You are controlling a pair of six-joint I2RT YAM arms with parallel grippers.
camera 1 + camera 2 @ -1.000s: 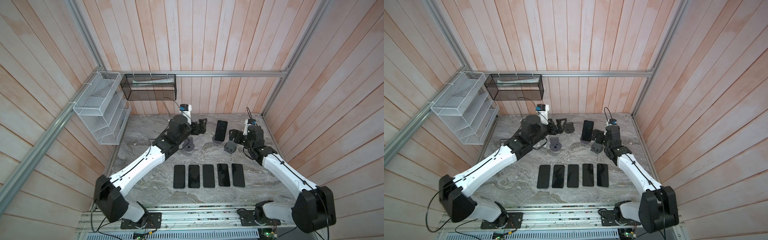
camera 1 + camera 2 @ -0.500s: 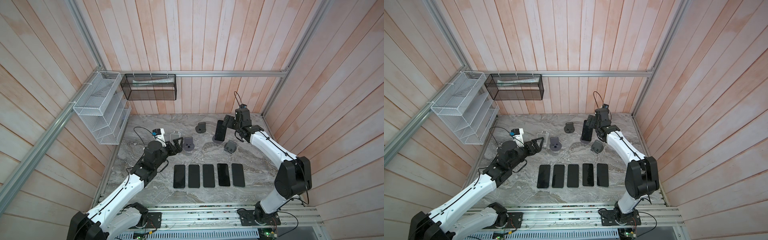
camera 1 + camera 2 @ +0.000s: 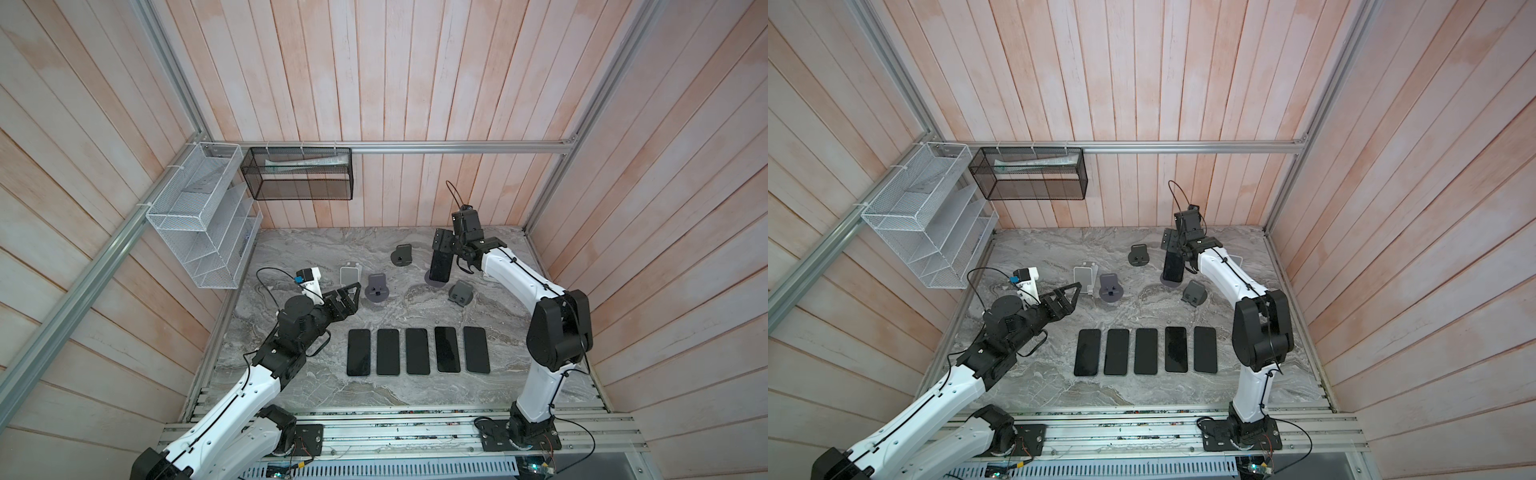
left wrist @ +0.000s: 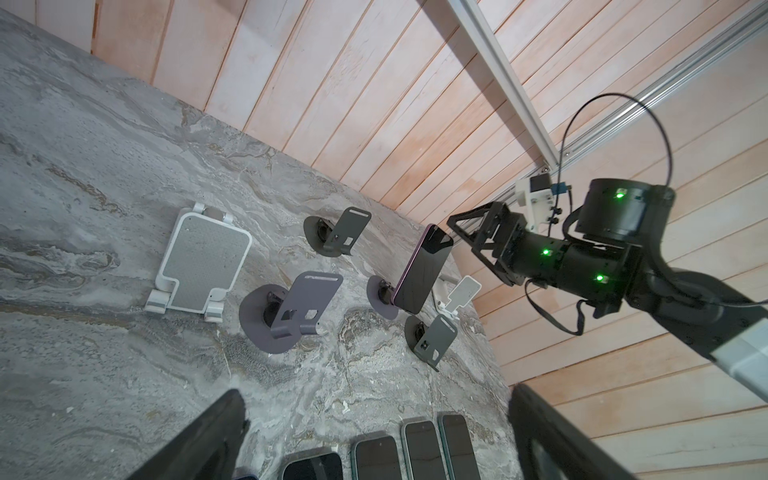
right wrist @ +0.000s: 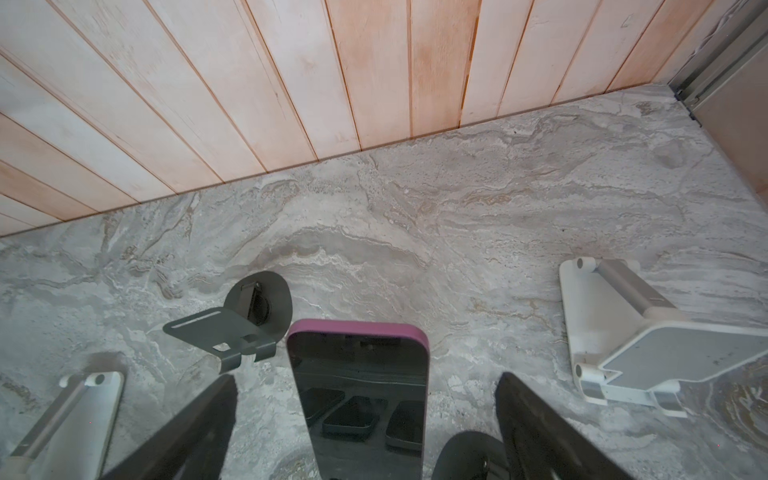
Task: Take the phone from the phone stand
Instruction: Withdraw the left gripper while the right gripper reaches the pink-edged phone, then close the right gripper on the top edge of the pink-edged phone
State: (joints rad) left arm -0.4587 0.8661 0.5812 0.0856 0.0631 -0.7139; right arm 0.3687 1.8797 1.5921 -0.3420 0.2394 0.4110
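In both top views the phone point(image 3: 439, 266) stands propped in its phone stand point(image 3: 436, 284) right of centre near the back wall. The right gripper point(image 3: 451, 248) is spread wide just above its top edge, probably lined up to close on its sides, while the left gripper point(image 3: 351, 296), also wide and empty, hangs centre-left beside an empty stand point(image 3: 377, 291). The left wrist view shows the phone point(image 4: 424, 270) leaning back on its stand with the right claw close to its upper end. The right wrist view sets the phone's top between the two fingers point(image 5: 195, 428), clear of both, so nothing is gripped yet.
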